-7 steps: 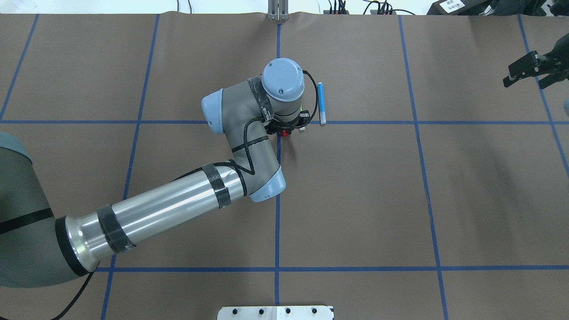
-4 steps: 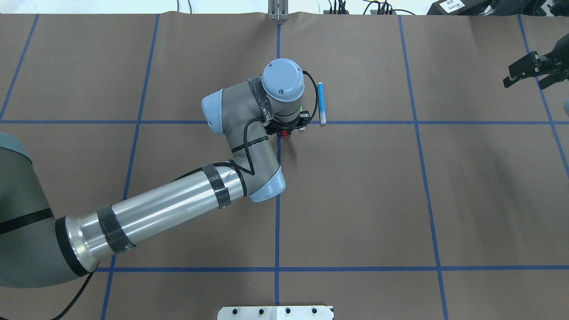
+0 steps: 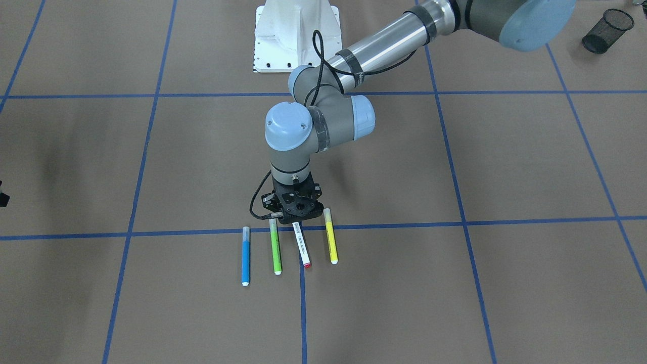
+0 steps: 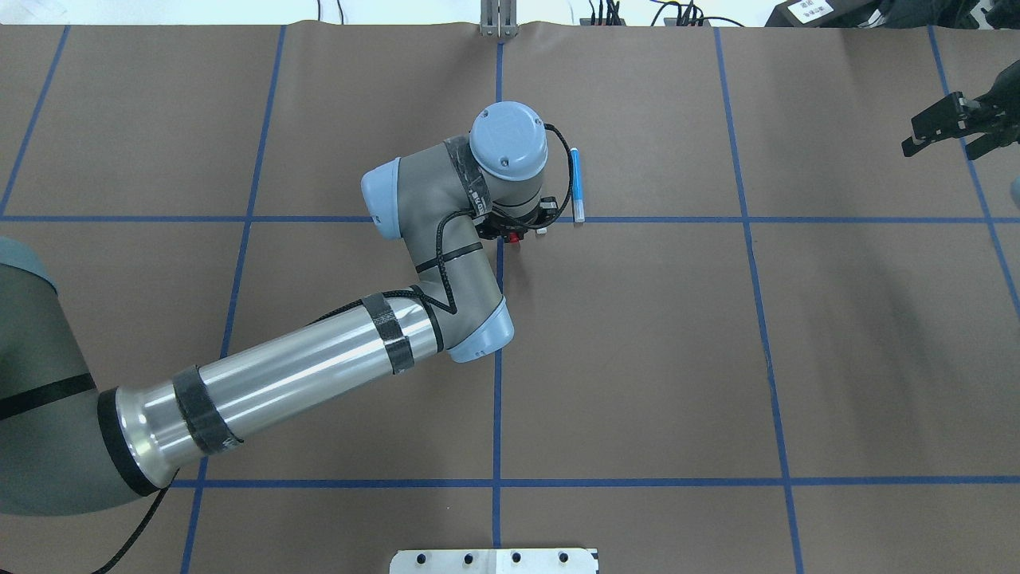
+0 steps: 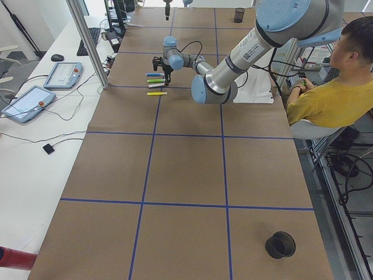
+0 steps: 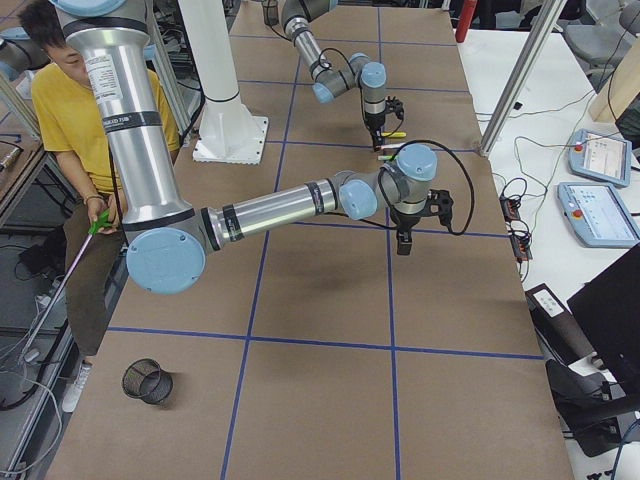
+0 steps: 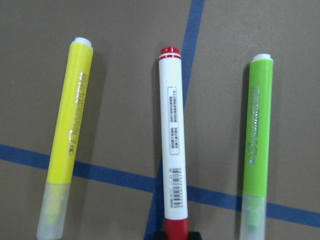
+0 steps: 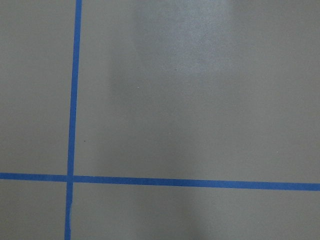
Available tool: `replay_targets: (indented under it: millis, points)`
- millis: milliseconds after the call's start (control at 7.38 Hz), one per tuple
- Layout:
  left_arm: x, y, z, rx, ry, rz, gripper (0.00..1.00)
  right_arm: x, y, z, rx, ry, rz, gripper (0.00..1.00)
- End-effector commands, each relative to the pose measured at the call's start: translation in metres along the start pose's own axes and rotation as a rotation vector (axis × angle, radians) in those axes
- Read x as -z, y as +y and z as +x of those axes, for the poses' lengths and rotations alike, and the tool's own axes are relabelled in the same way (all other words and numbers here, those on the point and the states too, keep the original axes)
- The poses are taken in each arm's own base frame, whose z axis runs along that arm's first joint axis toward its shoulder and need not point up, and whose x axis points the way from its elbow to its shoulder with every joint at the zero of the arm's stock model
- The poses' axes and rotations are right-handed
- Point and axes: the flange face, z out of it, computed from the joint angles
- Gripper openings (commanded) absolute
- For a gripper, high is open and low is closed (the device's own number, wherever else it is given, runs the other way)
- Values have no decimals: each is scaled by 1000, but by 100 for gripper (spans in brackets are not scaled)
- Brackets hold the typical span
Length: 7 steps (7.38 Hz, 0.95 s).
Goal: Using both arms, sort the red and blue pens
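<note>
The red pen (image 7: 172, 145), white-barrelled, is just lifting off the brown table cover between two other markers. My left gripper (image 3: 295, 220) stands straight down over its red cap end (image 7: 176, 224), and the black fingertips (image 7: 195, 235) are shut on that cap. In the overhead view only a bit of red (image 4: 515, 237) shows under the wrist. The blue pen (image 4: 576, 185) lies free to one side, also seen in the front view (image 3: 245, 255). My right gripper (image 4: 910, 137) hangs open over the far right of the table, holding nothing.
A green marker (image 3: 275, 247) and a yellow marker (image 3: 330, 242) flank the red pen. A black mesh cup (image 3: 606, 31) stands at one table end and a black cup (image 5: 280, 245) at the other. A seated person (image 5: 332, 93) is beside the table.
The left wrist has shifted very slightly over the markers, and less of the red cap shows beneath it. The blue pen and the right arm have not moved.
</note>
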Motion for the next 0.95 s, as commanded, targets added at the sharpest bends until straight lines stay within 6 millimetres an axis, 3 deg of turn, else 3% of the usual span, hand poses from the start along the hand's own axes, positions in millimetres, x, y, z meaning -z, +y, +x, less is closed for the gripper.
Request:
replay_targets:
  millis: [0,271,406,542,813]
  points:
    - [16,-5,3,-3,17,4,0,1,0,0,0,0,2,100]
    - [42,-10,-2,-16,-14,-26,0,1,0,-1,1,-1,1,100]
    - [59,-15,-19,-24,-32,-53,0,1,0,-1,2,-1,2,100]
    - [75,-22,-46,-47,-34,-41,0,1,0,1,-1,0,1,100]
    - [114,-44,-119,-89,-30,-108,0,0,1,0,0,-1,-1,100]
